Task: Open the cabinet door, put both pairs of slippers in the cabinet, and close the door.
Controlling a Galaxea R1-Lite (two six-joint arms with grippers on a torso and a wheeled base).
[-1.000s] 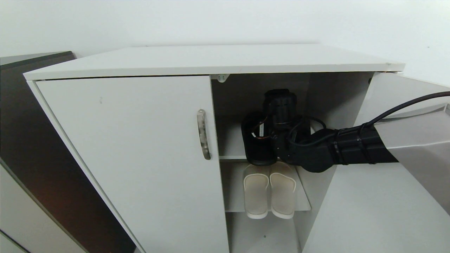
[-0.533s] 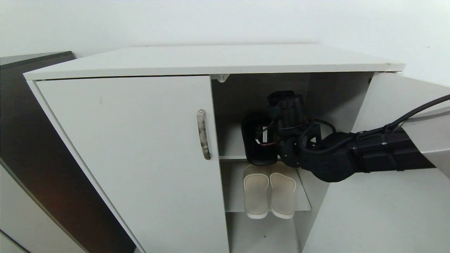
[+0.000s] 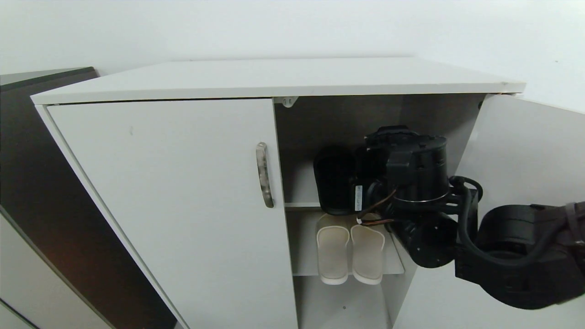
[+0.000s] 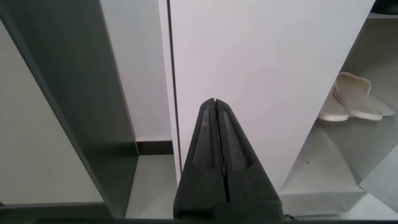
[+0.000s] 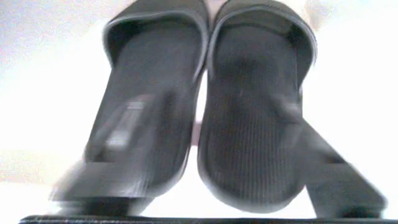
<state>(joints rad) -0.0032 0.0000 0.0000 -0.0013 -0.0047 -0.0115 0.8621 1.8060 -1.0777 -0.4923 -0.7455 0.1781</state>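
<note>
The white cabinet (image 3: pixel 274 75) has its left door (image 3: pixel 173 196) shut and its right door (image 3: pixel 525 146) swung open. A black pair of slippers (image 3: pixel 335 180) (image 5: pixel 205 106) lies side by side on the upper shelf. A white pair (image 3: pixel 349 249) (image 4: pixel 354 96) rests on the shelf below. My right arm's wrist (image 3: pixel 416 169) hangs just outside the open half, level with the upper shelf. In its wrist view the right gripper (image 5: pixel 209 112) is open, fingers spread before the black pair. My left gripper (image 4: pixel 214 106) is shut and empty, facing the shut door's edge.
A metal handle (image 3: pixel 263 174) sits on the shut door's right edge. A dark brown piece of furniture (image 3: pixel 41 183) stands to the left of the cabinet. The bottom compartment (image 3: pixel 343 306) under the white pair is bare.
My right arm has drawn back out of the cabinet toward the right and front, and the black slippers stayed on the upper shelf. The white pair and both doors have not moved.
</note>
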